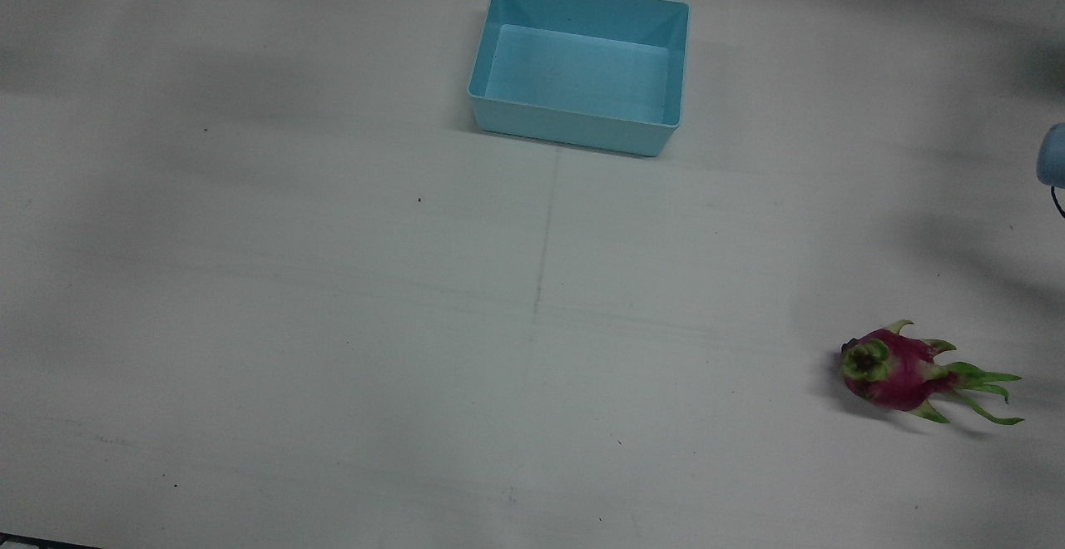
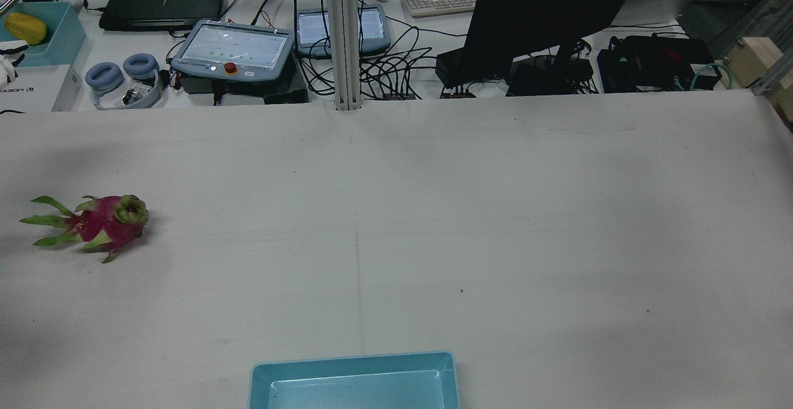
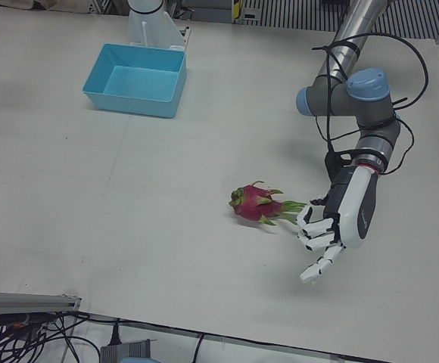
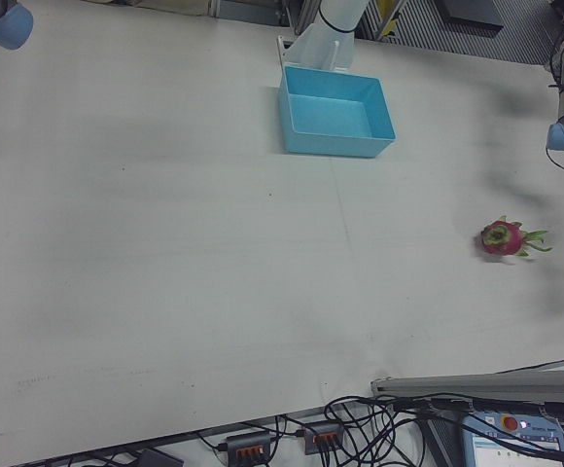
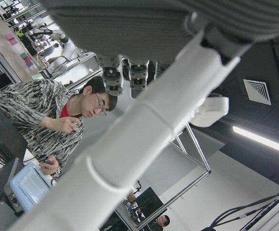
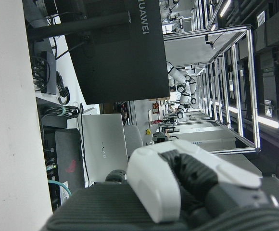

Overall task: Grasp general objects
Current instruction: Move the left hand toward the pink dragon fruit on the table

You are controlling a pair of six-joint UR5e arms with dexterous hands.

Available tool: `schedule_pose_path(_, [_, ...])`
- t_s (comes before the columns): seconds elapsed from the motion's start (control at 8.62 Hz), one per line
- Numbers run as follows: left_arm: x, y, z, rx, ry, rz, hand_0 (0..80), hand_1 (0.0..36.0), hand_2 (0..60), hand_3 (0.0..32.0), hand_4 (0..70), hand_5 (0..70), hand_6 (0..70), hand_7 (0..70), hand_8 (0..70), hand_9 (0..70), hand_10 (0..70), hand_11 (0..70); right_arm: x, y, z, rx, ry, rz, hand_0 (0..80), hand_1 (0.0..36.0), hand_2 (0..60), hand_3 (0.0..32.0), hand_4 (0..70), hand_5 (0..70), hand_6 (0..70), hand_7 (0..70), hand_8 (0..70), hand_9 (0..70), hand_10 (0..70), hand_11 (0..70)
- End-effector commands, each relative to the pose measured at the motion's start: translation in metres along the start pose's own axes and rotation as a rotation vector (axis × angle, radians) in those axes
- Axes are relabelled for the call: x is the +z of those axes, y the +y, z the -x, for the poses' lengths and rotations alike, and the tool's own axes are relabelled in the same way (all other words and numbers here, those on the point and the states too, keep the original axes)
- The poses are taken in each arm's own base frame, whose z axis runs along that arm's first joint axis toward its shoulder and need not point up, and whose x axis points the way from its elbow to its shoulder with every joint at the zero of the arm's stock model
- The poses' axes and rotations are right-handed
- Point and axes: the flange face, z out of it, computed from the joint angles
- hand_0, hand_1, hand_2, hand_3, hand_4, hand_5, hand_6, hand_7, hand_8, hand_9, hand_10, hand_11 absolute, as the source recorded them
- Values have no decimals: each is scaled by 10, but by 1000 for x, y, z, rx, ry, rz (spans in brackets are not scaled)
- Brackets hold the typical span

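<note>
Front view shows a broad white worktop [image 1: 333, 299], with faint seams and dark specks. A light blue bin [image 1: 580, 66] sits at its far middle edge before a pedestal, with nothing inside. Beyond the worktop, the rear view takes in a cluttered desk with a monitor [image 2: 545, 12], cables and a second blue bin [image 2: 59, 40] holding a yellow fruit [image 2: 25, 28]. The dragon fruit [image 3: 256, 204] lies on its side just beside the left hand [image 3: 333, 227], whose fingers are spread wide, holding nothing. Whether the right hand [image 6: 178, 183] is spread or closed, I cannot tell.
</note>
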Motion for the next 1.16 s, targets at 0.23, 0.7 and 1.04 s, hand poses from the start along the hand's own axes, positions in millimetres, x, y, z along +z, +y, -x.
schedule_pose_path(0.23, [-1,133,11,228,-240,60,800,360,600,0,231,700,189,700,27,142,0,0,0,1,0,0,1,1,0,0,0,0,0,0,0,0,0,0,0,0])
schedule_pose_path(0.7, [-4,172,50,448,-382,89,800,360,600,0,134,700,107,700,11,128,0,0,0,0,0,0,-1,0,0,0,0,0,0,0,0,0,0,0,0,0])
schedule_pose_path(1.04, [-16,154,68,503,-433,70,800,360,600,0,29,700,33,608,0,107,0,0,0,0,0,0,-1,0,0,0,0,0,0,0,0,0,0,0,0,0])
